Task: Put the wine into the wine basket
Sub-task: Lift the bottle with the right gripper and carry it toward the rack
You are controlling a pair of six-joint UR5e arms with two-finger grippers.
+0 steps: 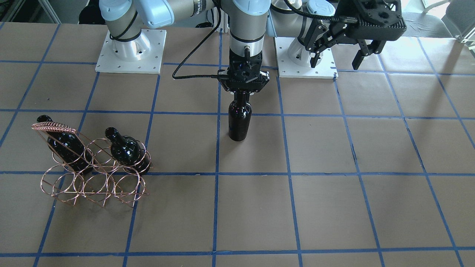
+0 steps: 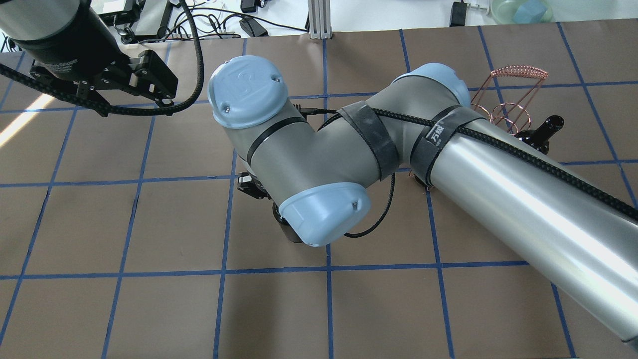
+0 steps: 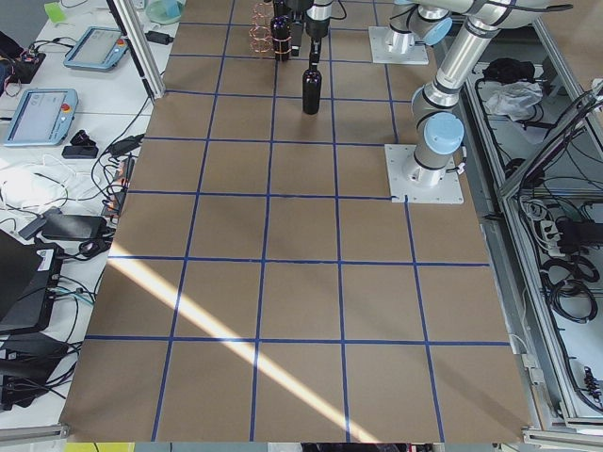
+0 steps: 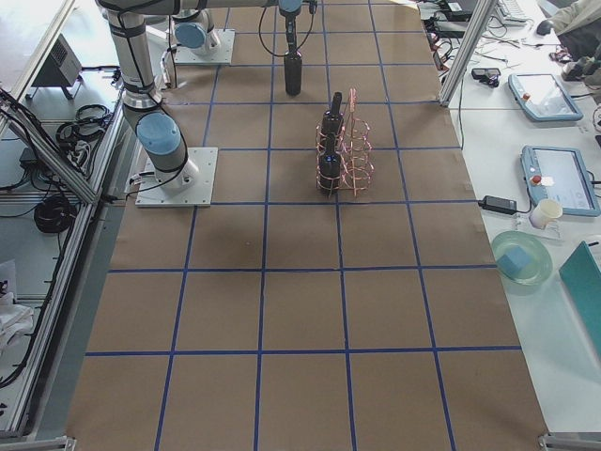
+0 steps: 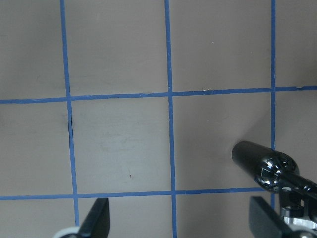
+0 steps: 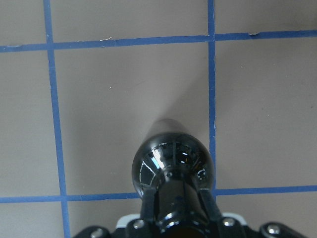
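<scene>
Left end effector [image 1: 336,61]: fingers spread wide, nothing between them, hanging high on my left near its own base. Well apart from the work, and best left parked there, since the carry goes the other way.

Right end effector [image 1: 243,91]: pinching the neck of the wine [image 1: 239,122] from above, fingers closed on either side just under the lip. The bottle is upright at mid-bench [image 1: 334,207]. I cannot tell whether its base rests on the paper or hangs just clear.

Wine basket [image 1: 55,128]: far over on my right, well apart from the bottle in hand. Two alike bottles [image 1: 66,146] [image 1: 126,150] sit in it tilted, necks angled up toward my side. The ring between them looks free, and the lower rings look empty too, though the wires are too thin to be sure.

How I'd do the step:
- Raise straight up first. The glass is glossy and held by the neck only, so the heavy body could swing or slip.
- Travel slowly and level, with no sharp stops.
- Near the rack, tilt the bottle to match its neighbours and lead with the base.
- Aim for the centre of the free ring, staying off the coil handle [image 2: 518,71] and both stowed bottles.
- The rack looks light and a nudge may shift it, so release only once the wire bears the weight.
</scene>
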